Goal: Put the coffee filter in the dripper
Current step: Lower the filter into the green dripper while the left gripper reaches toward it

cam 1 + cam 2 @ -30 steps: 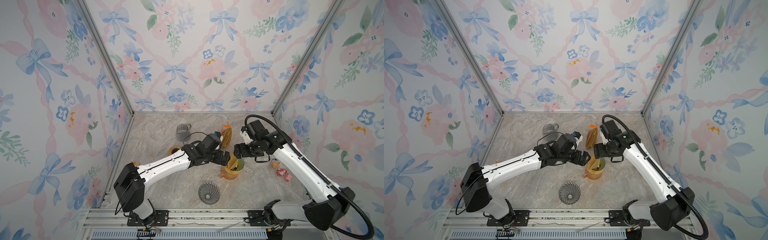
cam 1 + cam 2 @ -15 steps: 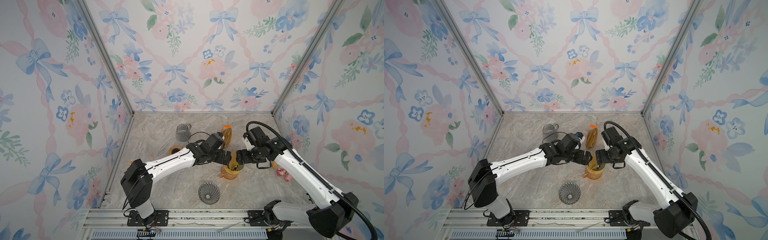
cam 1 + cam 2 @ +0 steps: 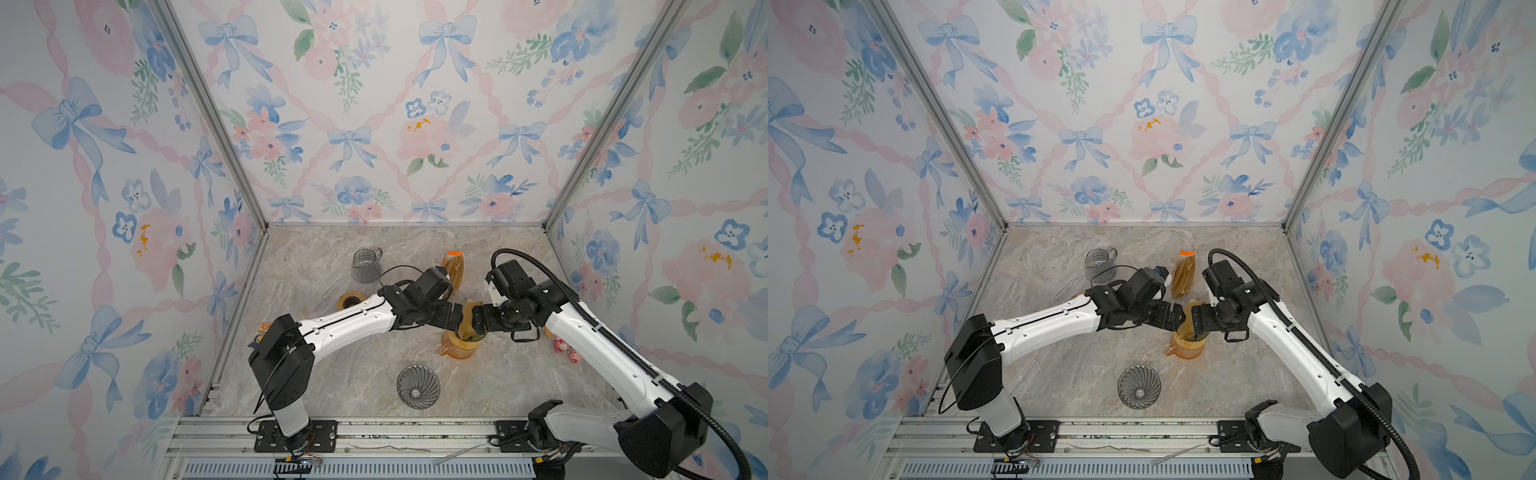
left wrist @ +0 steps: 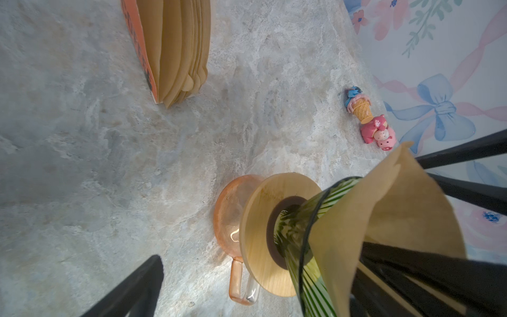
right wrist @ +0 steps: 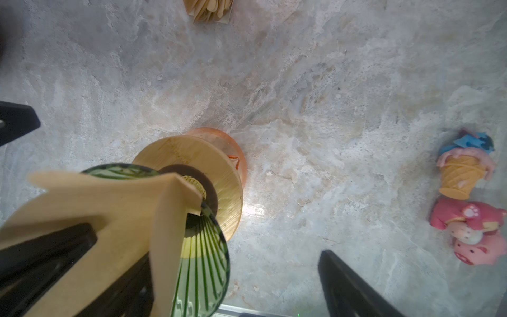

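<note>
A green ribbed glass dripper [image 3: 466, 338] [image 3: 1192, 338] with a wooden collar [image 4: 256, 233] stands on an orange glass mug [image 3: 456, 352]. A brown paper coffee filter [image 3: 468, 315] [image 3: 1188, 316] stands upright in the dripper, its top well above the rim. My left gripper [image 3: 456, 318] [image 4: 260, 255] is open at the filter's left side. My right gripper [image 3: 478, 323] [image 5: 208, 244] is open at its right side. In the right wrist view the filter [image 5: 96, 208] wraps round one of the fingers [image 5: 41, 255]. In the left wrist view one of the fingers [image 4: 411, 274] lies against the filter [image 4: 397, 219].
A pack of spare filters [image 3: 455, 270] stands just behind the grippers. A clear glass jug [image 3: 365, 264] and a wooden dripper collar are at the back left. A clear ribbed dripper [image 3: 417, 386] sits near the front. Small toys [image 3: 563, 347] lie by the right wall.
My right gripper has come down and a little toward the front. The left arm has moved only a little, its gripper still at the filter's left side. Both grippers stay open.
</note>
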`<state>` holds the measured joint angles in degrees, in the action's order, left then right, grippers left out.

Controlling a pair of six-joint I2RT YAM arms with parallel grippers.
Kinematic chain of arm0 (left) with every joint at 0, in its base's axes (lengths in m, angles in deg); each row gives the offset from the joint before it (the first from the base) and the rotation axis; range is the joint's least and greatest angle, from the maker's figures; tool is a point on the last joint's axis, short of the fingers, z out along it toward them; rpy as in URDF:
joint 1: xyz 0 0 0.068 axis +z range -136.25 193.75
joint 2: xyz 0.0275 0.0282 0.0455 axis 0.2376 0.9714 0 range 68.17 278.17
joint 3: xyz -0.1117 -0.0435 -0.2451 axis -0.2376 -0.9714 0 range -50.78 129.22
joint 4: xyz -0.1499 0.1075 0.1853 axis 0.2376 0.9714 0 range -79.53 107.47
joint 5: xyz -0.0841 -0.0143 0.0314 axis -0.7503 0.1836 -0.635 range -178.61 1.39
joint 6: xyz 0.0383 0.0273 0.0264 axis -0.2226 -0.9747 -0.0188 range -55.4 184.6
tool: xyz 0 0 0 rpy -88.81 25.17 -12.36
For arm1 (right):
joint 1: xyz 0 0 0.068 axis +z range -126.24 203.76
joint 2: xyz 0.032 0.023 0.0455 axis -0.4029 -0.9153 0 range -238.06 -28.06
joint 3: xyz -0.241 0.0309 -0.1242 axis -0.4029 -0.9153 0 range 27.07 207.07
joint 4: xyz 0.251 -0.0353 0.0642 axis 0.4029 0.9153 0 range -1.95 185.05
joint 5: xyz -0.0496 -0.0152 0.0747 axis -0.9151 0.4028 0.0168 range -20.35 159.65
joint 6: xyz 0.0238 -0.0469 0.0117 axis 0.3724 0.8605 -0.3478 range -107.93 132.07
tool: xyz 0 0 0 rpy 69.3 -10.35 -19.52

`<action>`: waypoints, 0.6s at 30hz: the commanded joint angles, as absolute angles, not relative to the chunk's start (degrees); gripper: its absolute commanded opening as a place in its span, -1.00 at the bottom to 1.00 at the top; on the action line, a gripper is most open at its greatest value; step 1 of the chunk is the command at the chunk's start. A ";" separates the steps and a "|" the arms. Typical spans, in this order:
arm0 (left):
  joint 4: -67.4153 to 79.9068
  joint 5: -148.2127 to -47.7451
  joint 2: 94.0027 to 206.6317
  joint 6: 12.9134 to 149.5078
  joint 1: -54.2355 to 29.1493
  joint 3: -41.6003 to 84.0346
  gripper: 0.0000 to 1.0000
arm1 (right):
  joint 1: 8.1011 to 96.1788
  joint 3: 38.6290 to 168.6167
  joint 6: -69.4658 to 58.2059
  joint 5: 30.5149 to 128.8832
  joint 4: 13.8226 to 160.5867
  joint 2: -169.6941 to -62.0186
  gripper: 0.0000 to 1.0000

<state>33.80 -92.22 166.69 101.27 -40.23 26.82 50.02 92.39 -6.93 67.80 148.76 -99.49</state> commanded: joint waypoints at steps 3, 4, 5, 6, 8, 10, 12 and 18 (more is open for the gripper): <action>34.46 -91.20 168.58 101.93 -39.42 28.10 0.96 | 48.46 90.47 -7.61 69.59 147.00 -98.50 0.85; 34.46 -91.06 168.56 101.96 -39.30 28.06 0.96 | 48.16 90.06 -7.61 69.97 146.58 -98.48 0.85; 34.46 -91.00 168.58 101.98 -39.22 27.98 0.96 | 48.03 89.72 -7.70 70.15 146.28 -98.45 0.85; 34.46 -90.92 168.56 102.00 -39.11 27.94 0.96 | 47.85 89.39 -7.77 70.35 146.03 -98.31 0.85; 34.46 -90.89 168.51 101.90 -38.89 27.82 0.96 | 47.41 88.57 -7.78 70.70 145.40 -98.30 0.86; 34.47 -90.87 168.30 101.88 -38.80 27.67 0.96 | 46.98 87.84 -7.88 71.05 145.11 -98.35 0.86; 34.54 -90.89 168.28 101.94 -38.72 27.63 0.96 | 46.65 87.19 -7.79 71.23 144.84 -98.37 0.86; 34.57 -91.11 168.73 101.96 -38.67 27.70 0.96 | 45.76 85.61 -7.93 72.73 143.32 -97.90 0.86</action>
